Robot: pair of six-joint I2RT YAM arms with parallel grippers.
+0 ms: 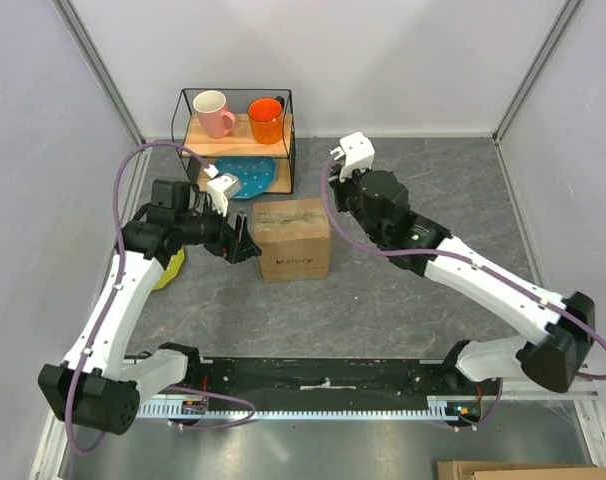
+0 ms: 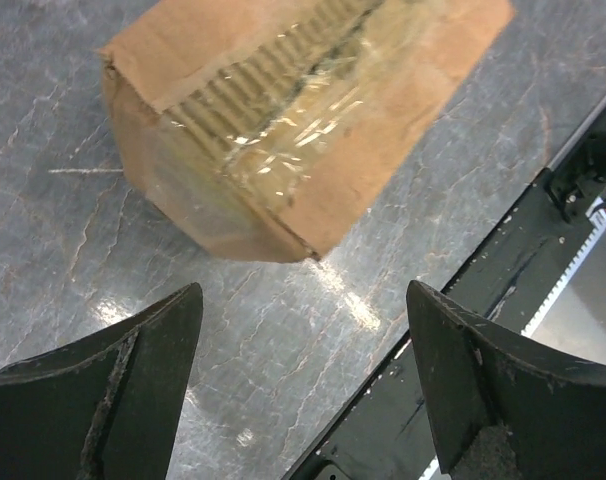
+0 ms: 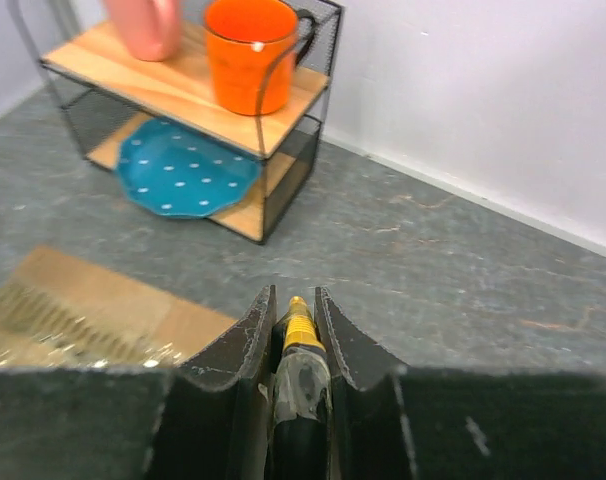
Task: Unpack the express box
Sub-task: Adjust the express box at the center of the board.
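Observation:
The express box [image 1: 293,238], a brown carton with dark print on its near side, stands in the middle of the table. In the left wrist view the express box [image 2: 303,120] shows glossy clear tape over a rough corrugated seam. My left gripper [image 1: 245,242] hovers just left of the box, open, with nothing between its fingers [image 2: 153,370]. My right gripper [image 1: 335,188] sits above the box's far right corner. It is shut on a slim black tool with a yellow tip [image 3: 298,335], which points towards the back wall.
A black wire shelf [image 1: 288,130] stands behind the box, holding a pink mug [image 1: 213,112], an orange mug [image 1: 266,118] and a blue dotted plate [image 1: 248,175]. A yellow object [image 1: 169,270] lies under my left arm. A black rail [image 1: 323,375] runs along the near edge.

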